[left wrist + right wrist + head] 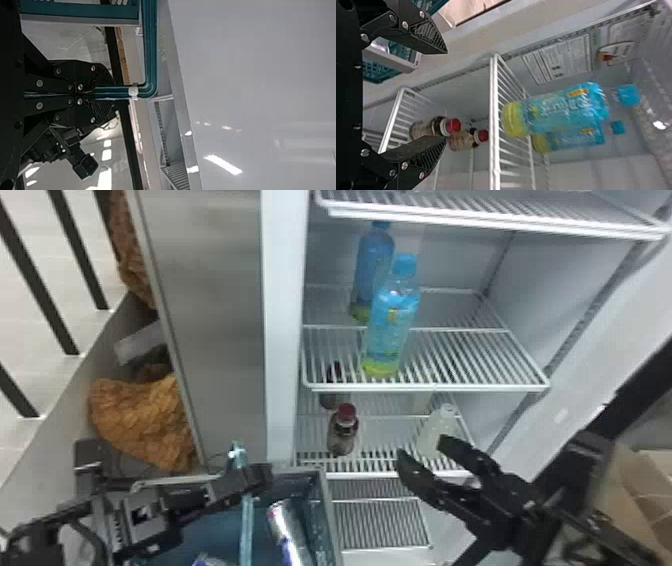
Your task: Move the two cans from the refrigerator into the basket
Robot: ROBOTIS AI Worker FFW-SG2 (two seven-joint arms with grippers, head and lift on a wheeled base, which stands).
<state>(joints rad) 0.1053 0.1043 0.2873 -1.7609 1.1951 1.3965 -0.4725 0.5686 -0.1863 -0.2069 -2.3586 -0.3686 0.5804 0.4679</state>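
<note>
Clamps the teal handle of the basket in the left gripper. Holds the right gripper wide open, empty, near a lower refrigerator shelf. Has a silver can in the basket, apparently with the second can.

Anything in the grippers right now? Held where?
Left gripper: the basket, by its handle, fingers shut on the bar near its bend. Right gripper: nothing, fingers open.
</note>
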